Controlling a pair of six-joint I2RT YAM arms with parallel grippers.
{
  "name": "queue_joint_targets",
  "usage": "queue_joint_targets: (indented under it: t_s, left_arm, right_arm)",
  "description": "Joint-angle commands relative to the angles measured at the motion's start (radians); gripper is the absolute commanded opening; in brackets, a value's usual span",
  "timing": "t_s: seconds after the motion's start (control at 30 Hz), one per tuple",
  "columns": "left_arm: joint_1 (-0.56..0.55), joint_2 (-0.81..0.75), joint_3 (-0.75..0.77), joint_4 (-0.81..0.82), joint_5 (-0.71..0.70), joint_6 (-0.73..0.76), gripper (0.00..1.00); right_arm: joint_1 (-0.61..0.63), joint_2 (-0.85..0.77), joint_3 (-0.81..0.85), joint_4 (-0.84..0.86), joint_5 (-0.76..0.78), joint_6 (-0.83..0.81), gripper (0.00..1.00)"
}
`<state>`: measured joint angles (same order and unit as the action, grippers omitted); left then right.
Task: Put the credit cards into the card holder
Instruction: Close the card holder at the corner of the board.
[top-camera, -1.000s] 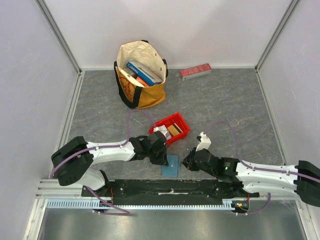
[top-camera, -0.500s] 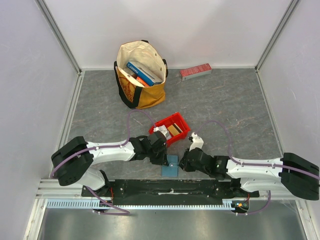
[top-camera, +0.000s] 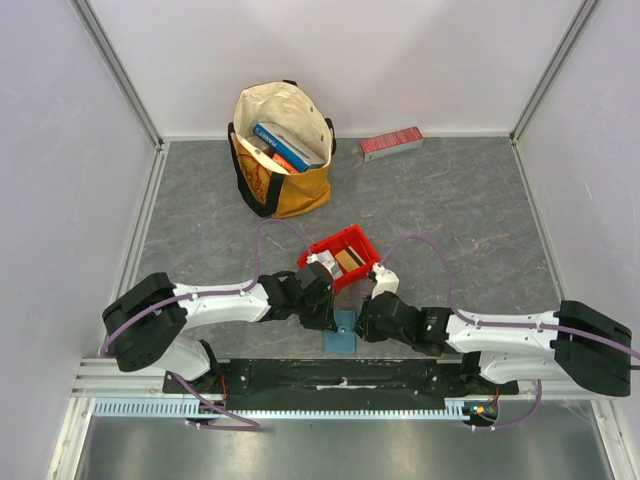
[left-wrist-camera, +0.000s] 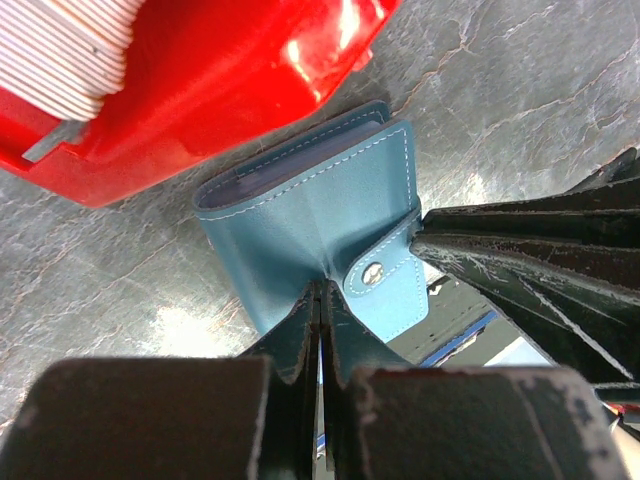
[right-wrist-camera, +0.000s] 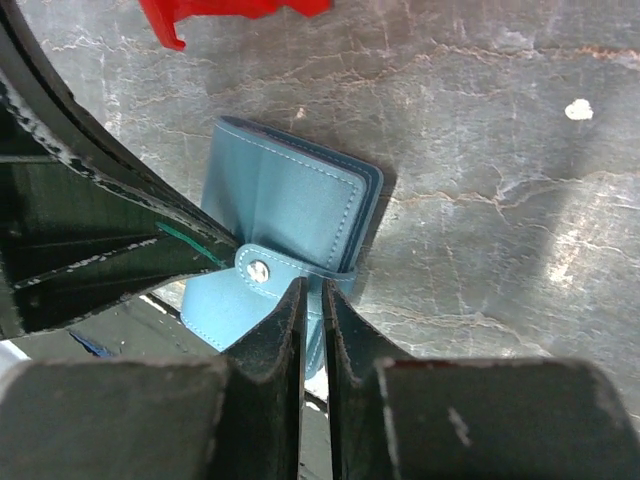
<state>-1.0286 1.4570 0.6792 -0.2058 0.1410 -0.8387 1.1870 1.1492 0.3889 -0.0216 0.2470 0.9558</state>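
Note:
The teal card holder (top-camera: 342, 331) lies folded on the table just in front of the red bin (top-camera: 362, 243). It also shows in the left wrist view (left-wrist-camera: 320, 200) and the right wrist view (right-wrist-camera: 290, 205), its snap tab fastened. My left gripper (top-camera: 327, 315) is shut, pressing on the holder's cover beside the snap. My right gripper (top-camera: 361, 324) is shut on the holder's right edge by the tab strap (right-wrist-camera: 313, 285). The credit cards sit in the bin: a tan one (top-camera: 348, 259) and a white stack (left-wrist-camera: 60, 50).
A yellow-and-cream tote bag (top-camera: 283, 150) with books stands at the back. A long red box (top-camera: 391, 143) lies by the back wall. The black base rail (top-camera: 330, 378) runs close in front of the card holder.
My right arm has swung left and its gripper has reached the card holder's right edge. My left gripper has stayed on the holder's cover.

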Motion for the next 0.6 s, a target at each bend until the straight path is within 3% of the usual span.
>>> queue_joint_targets:
  t_s: [0.0, 0.33, 0.57]
  left_arm:
    - [-0.002, 0.022, -0.020, 0.014, -0.006, -0.007, 0.02]
    - [-0.002, 0.028, -0.012, 0.011, -0.004, -0.007, 0.02]
    - [-0.001, 0.028, -0.009, 0.009, -0.006, -0.008, 0.02]
  right_arm:
    - [0.000, 0.007, 0.085, 0.046, -0.035, -0.040, 0.17]
    - [0.006, 0.072, 0.119, 0.029, -0.057, -0.054, 0.17]
    - [0.008, -0.028, 0.091, 0.023, -0.006, -0.040, 0.18]
